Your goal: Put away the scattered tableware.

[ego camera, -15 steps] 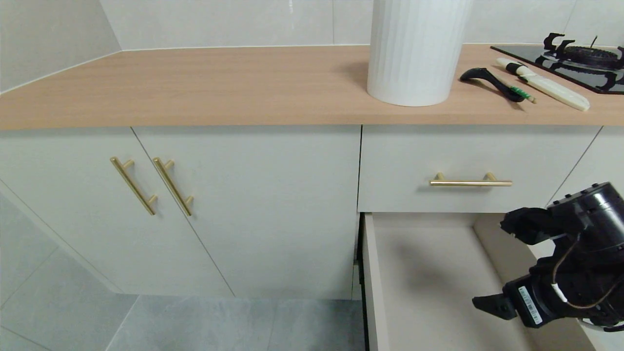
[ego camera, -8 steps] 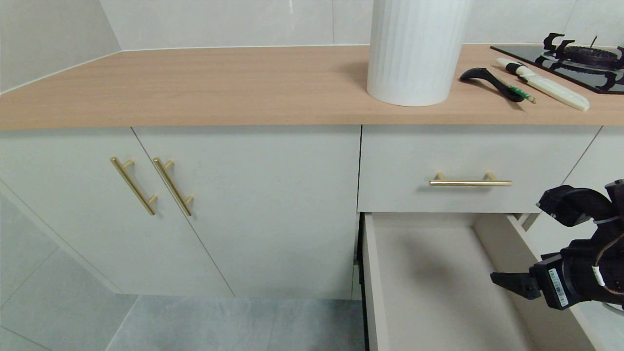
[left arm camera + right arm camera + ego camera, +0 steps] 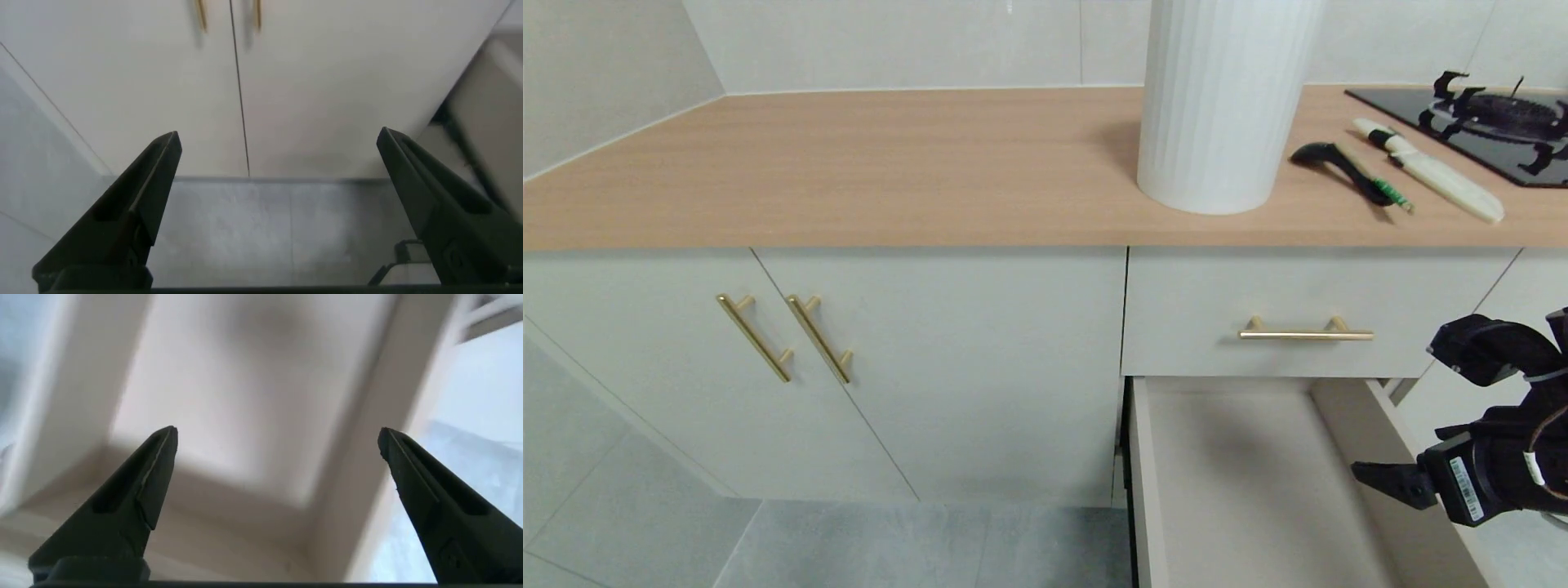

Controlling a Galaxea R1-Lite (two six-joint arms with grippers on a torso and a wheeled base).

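Observation:
On the wooden counter (image 3: pixel 890 163), right of a tall white ribbed container (image 3: pixel 1217 106), lie a black-handled utensil (image 3: pixel 1343 166), a thin green-banded stick (image 3: pixel 1393 196) and a cream knife (image 3: pixel 1433 171). Below them the lower drawer (image 3: pixel 1141 482) is pulled out, and its visible part is bare. My right gripper (image 3: pixel 1394 407) hangs open over the drawer's right side wall, holding nothing. In the right wrist view, that gripper (image 3: pixel 276 433) looks down into the drawer (image 3: pixel 245 400). My left gripper (image 3: pixel 278 135) is open and faces the cabinet doors (image 3: pixel 327 73) above the floor.
A black gas hob (image 3: pixel 1494 122) sits at the counter's far right. The upper drawer (image 3: pixel 1307 333) is closed, with a gold handle. Two cabinet doors with gold handles (image 3: pixel 784 339) are closed on the left. Grey floor tiles (image 3: pixel 849 547) lie below.
My right gripper has moved slightly right and up, still over the drawer's right side, staying open. The head camera has shifted, so the whole picture sits lower.

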